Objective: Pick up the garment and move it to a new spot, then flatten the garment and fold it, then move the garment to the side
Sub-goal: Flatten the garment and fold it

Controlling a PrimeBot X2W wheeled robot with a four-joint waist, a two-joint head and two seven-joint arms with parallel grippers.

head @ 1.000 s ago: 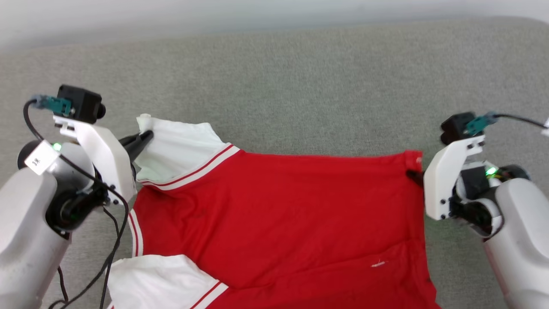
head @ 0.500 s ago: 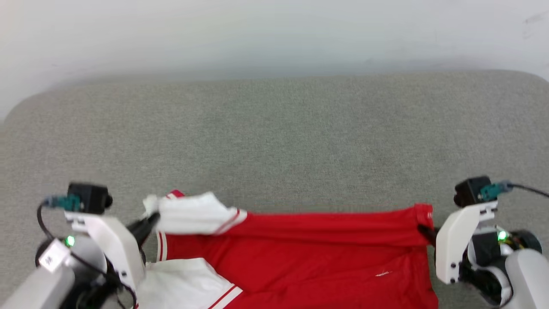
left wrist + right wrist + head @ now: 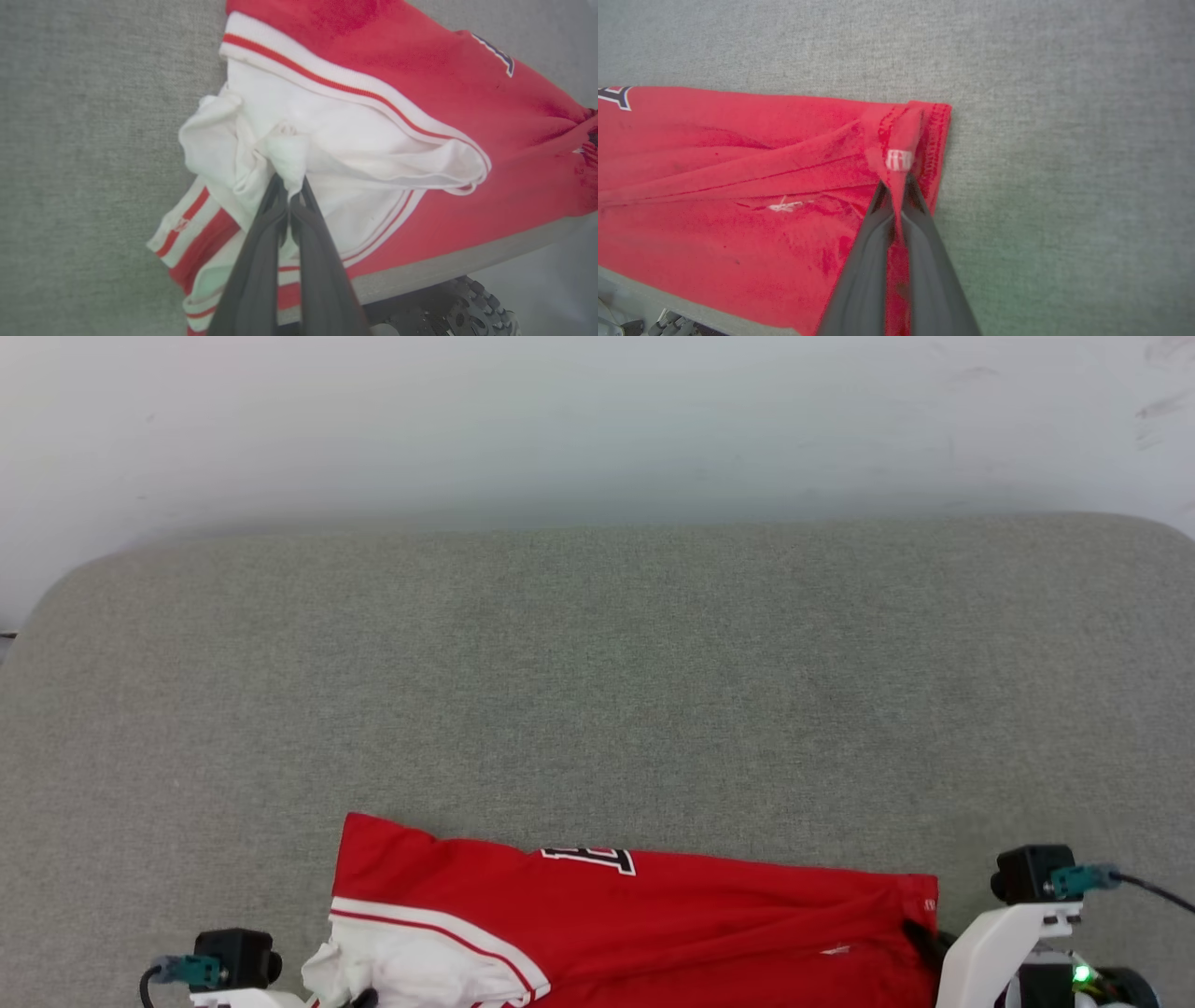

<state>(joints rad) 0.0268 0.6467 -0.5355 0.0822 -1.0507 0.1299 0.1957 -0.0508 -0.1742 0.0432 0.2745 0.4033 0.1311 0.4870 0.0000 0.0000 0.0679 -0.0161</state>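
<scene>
The garment is a red jersey T-shirt with white sleeves, lying along the near edge of the grey surface with a fold across it that shows part of a black-and-white graphic. My left gripper is shut on a bunched white sleeve at the garment's left end. My right gripper is shut on the red hem corner at the right end; its dark fingertip shows at the hem in the head view. The garment is creased between the two grips.
A grey fabric-covered surface stretches away to a pale wall. Its near edge runs just under the garment, with a dark wheeled base below it. My wrist cameras sit at the bottom corners of the head view.
Both grippers have drawn the garment's far edge back toward me, folding it over so the graphic side shows. The head camera has tilted up, showing more surface and wall.
</scene>
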